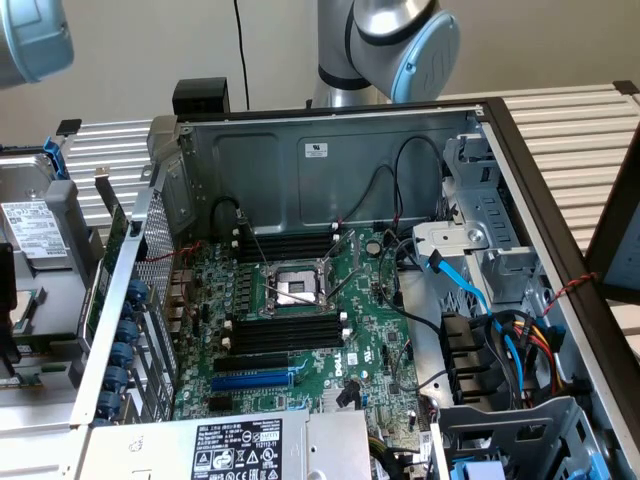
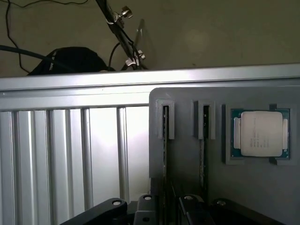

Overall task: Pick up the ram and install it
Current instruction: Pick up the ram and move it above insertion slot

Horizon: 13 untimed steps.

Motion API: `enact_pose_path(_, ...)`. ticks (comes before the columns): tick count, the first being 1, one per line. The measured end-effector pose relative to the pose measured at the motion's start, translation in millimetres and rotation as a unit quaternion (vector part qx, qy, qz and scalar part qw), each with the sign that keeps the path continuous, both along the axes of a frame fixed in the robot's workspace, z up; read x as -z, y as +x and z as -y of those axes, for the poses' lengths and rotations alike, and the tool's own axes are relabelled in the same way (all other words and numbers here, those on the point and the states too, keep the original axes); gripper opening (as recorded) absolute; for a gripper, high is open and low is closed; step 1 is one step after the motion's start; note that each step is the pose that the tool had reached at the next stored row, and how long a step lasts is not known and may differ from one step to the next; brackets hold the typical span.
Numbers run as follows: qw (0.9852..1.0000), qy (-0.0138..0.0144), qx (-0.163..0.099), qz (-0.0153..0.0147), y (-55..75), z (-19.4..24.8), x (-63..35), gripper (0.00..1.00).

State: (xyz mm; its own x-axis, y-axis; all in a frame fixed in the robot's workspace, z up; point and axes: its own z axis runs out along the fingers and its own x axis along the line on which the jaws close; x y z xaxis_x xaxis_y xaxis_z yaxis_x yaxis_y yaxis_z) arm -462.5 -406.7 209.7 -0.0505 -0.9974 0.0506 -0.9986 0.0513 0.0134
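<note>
Ram [image 2: 165, 140] stands on edge in gray holder [image 2: 183, 164] slot, near CPU [image 2: 261, 133]; gripper [image 2: 166, 206] close over it, spread or pinched can't tell; looks light, stiff, thin, fragile, probably best pinched on flat faces mid-length

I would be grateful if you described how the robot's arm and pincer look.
The arm is a silver-grey metal tube with rounded joints capped in light blue. The pincer is matte black, with angular parts and small round silvery bolt heads.
</note>
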Motion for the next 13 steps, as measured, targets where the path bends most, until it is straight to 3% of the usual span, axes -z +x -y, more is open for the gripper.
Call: enact_pose_path(13,1.0000,0.0001,0.000,0.0002,0.1,0.0,1.9,0.24)
